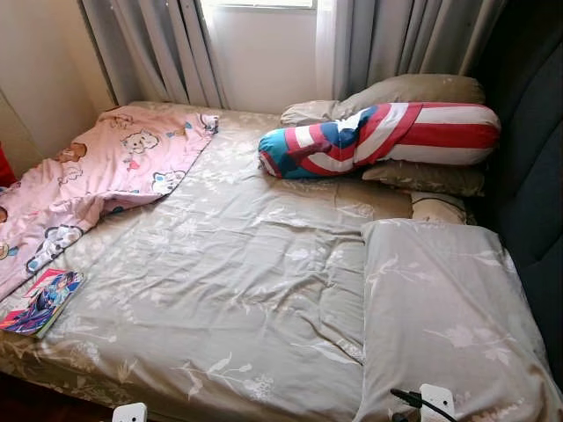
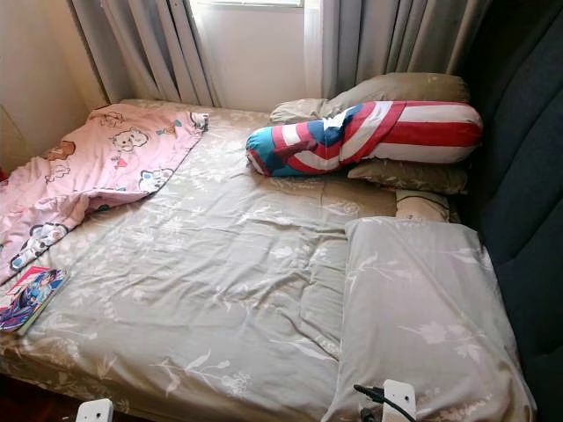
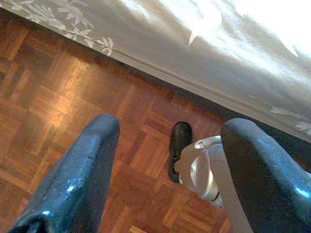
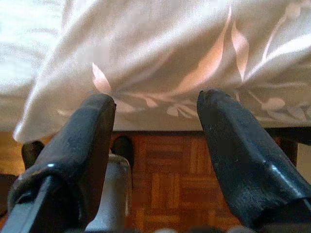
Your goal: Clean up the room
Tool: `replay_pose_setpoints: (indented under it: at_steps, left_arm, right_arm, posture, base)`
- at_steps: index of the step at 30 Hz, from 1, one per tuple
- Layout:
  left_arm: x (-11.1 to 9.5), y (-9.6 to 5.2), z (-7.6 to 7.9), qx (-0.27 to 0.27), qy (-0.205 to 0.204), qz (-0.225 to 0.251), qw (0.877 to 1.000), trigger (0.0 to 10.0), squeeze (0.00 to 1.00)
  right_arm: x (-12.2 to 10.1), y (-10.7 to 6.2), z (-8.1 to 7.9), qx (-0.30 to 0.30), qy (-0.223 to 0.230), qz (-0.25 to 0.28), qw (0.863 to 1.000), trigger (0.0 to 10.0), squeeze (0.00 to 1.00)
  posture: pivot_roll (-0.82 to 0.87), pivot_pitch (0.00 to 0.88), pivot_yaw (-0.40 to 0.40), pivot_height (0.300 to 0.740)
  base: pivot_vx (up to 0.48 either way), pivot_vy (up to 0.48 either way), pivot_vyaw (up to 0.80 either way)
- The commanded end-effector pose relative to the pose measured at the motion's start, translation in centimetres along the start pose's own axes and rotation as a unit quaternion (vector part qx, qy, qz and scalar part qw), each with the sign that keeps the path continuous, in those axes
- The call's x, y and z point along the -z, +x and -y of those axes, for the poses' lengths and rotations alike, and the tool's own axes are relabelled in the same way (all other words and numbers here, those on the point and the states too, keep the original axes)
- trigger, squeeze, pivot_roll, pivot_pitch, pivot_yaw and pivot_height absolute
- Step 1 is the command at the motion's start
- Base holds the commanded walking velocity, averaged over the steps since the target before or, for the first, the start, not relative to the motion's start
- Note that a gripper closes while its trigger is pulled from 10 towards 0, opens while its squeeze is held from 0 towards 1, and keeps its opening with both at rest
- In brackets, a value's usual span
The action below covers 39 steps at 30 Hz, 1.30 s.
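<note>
A bed (image 1: 220, 290) with a grey-green floral sheet lies before me. A crumpled pink cartoon blanket (image 1: 97, 176) covers its far left part. A colourful comic book (image 1: 42, 301) rests on the near left corner. A red, white and blue bolster (image 1: 387, 136) lies across grey pillows (image 1: 413, 88) at the right. A large grey pillow (image 1: 449, 316) sits at the near right. My left gripper (image 3: 172, 126) hangs open over the parquet floor beside the bed's edge. My right gripper (image 4: 156, 99) is open just above the hanging pillow edge (image 4: 160, 63), holding nothing.
A dark padded headboard (image 1: 532, 149) runs along the right side. Grey curtains (image 1: 167, 48) and a window close off the far end, with a cream wall on the left. Parquet floor (image 3: 53, 97) runs under the bed's near edge, where my own foot (image 3: 180, 145) stands.
</note>
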State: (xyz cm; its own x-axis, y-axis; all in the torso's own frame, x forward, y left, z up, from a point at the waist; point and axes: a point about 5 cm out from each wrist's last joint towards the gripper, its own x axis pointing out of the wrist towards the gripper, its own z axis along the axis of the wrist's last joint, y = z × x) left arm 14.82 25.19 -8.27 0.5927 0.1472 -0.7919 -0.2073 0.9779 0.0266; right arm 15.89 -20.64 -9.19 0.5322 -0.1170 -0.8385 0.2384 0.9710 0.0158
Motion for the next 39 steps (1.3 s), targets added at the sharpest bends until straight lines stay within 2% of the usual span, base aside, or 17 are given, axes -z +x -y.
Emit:
replay_pose_setpoints:
  at_steps: [1,5,12,18,23,26,31,39]
  left_arm:
    - [0.4,-0.2,-0.7,-0.006,0.004,-0.005,1.0,10.0,0.0]
    - [0.4,-0.2,-0.7,-0.005,0.003,-0.005,1.0,10.0,0.0]
    - [0.5,-0.2,-0.3,-0.002,0.004,-0.006,1.0,10.0,0.0]
    - [0.3,-0.1,-0.1,-0.001,0.004,-0.004,1.0,10.0,0.0]
    - [0.1,0.0,0.0,-0.001,0.003,-0.002,1.0,10.0,0.0]
    - [0.0,0.0,0.0,-0.001,0.003,-0.001,1.0,10.0,0.0]
    - [0.0,0.0,0.0,-0.001,0.004,-0.002,1.0,10.0,0.0]
    - [0.1,0.0,0.1,-0.001,0.005,-0.002,1.0,10.0,0.0]
  right_arm:
    - [0.7,-0.2,0.4,0.003,0.0,-0.007,1.0,10.0,0.0]
    - [1.0,-0.3,0.7,0.003,-0.001,-0.008,1.0,10.0,0.0]
    - [1.2,-0.5,2.3,0.009,-0.003,-0.014,1.0,10.0,0.0]
    - [0.9,-0.4,2.4,0.012,-0.006,-0.018,1.0,10.0,0.0]
    - [0.5,-0.2,1.6,0.008,-0.006,-0.015,1.0,10.0,0.0]
    - [0.5,-0.1,0.2,0.0,-0.007,-0.015,1.0,10.0,0.0]
    - [0.6,0.0,-1.0,-0.005,-0.007,-0.015,1.0,10.0,0.0]
    - [0.7,0.0,-0.8,-0.003,-0.005,-0.016,1.0,10.0,0.0]
  posture:
    - [0.01,0.0,-0.013,0.74]
    - [0.02,0.0,-0.014,0.74]
    - [0.02,0.0,-0.012,0.74]
    - [0.02,0.0,-0.011,0.74]
    - [0.02,0.0,-0.011,0.74]
    - [0.02,0.0,-0.01,0.74]
    - [0.02,0.0,-0.009,0.74]
    - [0.02,0.0,-0.008,0.74]
  base:
    - [0.0,0.292,0.0]
    - [0.0,0.304,0.0]
    - [0.0,0.307,0.0]
    - [0.0,0.306,0.0]
    - [0.0,0.307,0.0]
    - [0.0,0.306,0.0]
    - [0.0,0.325,0.0]
    - [0.0,0.341,0.0]
